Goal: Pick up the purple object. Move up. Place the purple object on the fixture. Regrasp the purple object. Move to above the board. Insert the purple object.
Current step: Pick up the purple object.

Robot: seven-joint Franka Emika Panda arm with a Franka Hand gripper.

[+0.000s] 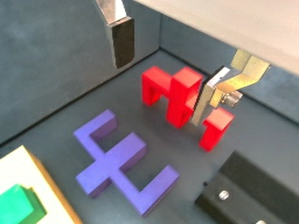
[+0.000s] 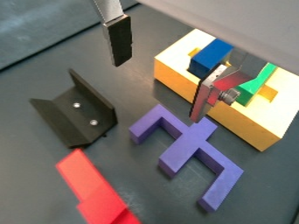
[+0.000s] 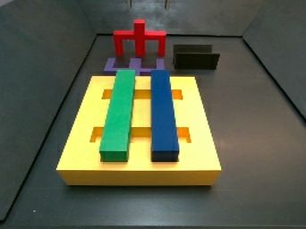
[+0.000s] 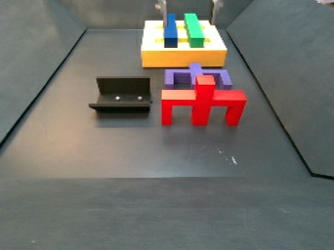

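Gripper (image 2: 163, 74) (jaws apart) above purple object (image 2: 187, 149), not touching.

The gripper (image 1: 170, 74) is seen with fingers spread and nothing held between them. The purple object (image 1: 117, 164) lies flat at six o'clock. The red forked piece (image 1: 181, 101) stands near one finger (image 1: 219, 98).

A: Red forked piece (image 4: 202, 103) is standing upright on the dark floor (image 4: 156, 156), prongs pointing down.

B: Long green bar (image 3: 118, 112) and long blue bar (image 3: 162, 112) are lying flat, parallel, just beside each other, well apart from the red forked piece, both pointing toward it.
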